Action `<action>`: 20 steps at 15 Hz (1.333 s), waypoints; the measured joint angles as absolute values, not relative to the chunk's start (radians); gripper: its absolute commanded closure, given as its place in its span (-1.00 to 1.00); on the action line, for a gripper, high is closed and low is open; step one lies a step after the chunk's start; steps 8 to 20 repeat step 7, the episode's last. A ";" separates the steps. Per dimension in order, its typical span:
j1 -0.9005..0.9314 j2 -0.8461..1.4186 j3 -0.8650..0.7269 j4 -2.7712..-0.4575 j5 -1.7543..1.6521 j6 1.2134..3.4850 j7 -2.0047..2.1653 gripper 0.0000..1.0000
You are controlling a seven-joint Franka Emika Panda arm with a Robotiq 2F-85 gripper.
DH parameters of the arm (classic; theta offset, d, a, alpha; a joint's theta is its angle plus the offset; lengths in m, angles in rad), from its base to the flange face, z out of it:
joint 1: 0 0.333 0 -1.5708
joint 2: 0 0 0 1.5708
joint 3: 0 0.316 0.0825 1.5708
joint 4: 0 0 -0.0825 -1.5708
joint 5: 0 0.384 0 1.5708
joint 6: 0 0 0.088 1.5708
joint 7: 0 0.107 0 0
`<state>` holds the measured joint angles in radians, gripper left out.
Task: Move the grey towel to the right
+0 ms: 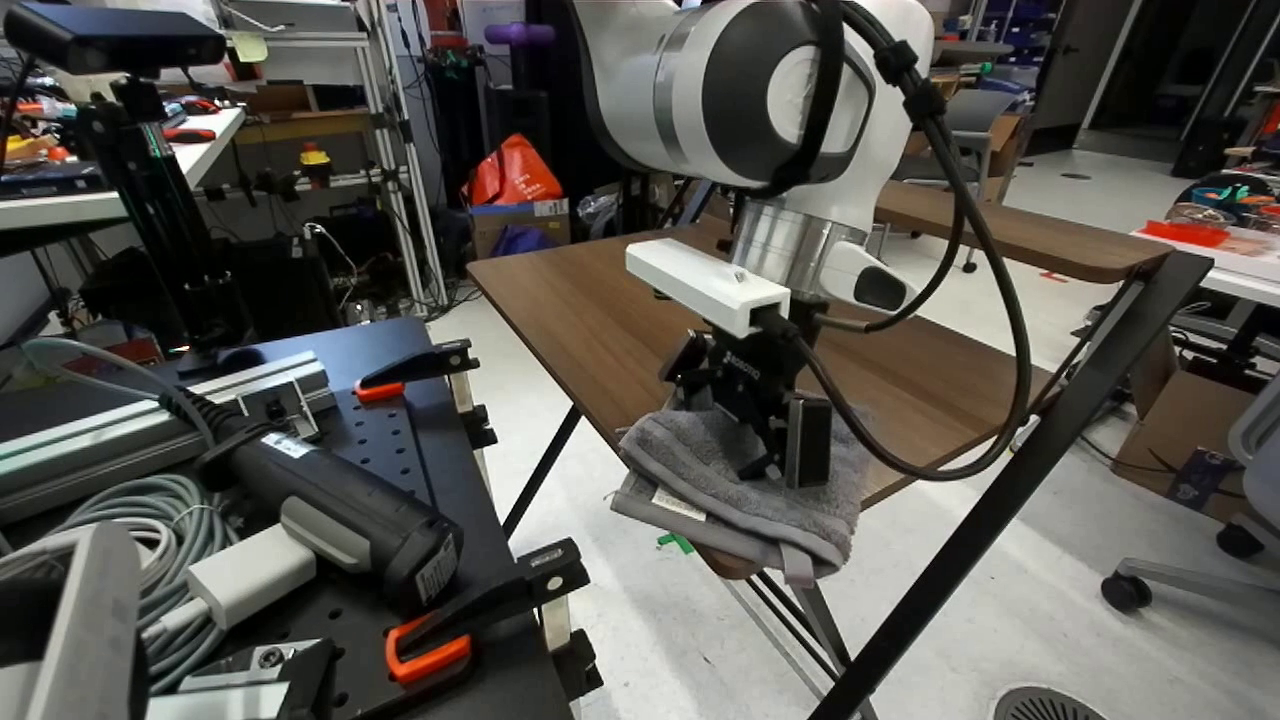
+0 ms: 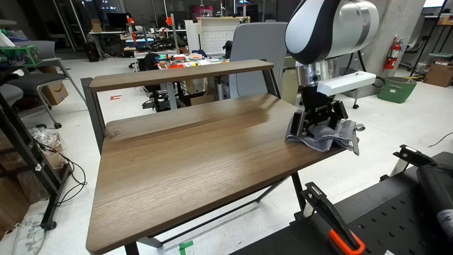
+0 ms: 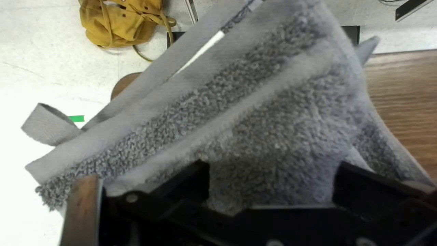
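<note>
The grey towel (image 1: 690,475) lies folded and rumpled at a corner of the brown wooden table (image 1: 580,310). It also shows in an exterior view (image 2: 324,136), with an end and its loop hanging past the table edge. In the wrist view the towel (image 3: 273,130) fills most of the picture. My gripper (image 1: 748,430) points down directly over the towel, its fingers spread wide. It also shows in an exterior view (image 2: 316,128). In the wrist view the jaws (image 3: 271,179) stand well apart with towel surface between them. The fingertips seem to touch the towel, but exact contact is hard to see.
The table top (image 2: 198,159) stretches away from the towel, with a raised wooden shelf (image 2: 180,74) along its back. A black workbench (image 1: 380,430) with orange clamps (image 1: 430,655), cables and a black tool stands across a floor gap. A yellow bag (image 3: 123,22) lies on the floor.
</note>
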<state>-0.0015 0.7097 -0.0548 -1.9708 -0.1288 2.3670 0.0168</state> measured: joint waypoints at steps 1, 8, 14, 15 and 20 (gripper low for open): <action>0.001 0.703 -0.055 -1.975 -0.131 2.378 0.019 -1.00; 0.026 0.628 -0.052 -2.015 -0.132 2.442 0.035 -1.00; 0.026 0.628 -0.052 -2.015 -0.132 2.442 0.035 -1.00; 0.026 0.628 -0.052 -2.015 -0.132 2.442 0.035 -1.00; 0.026 0.628 -0.052 -2.015 -0.132 2.442 0.035 -1.00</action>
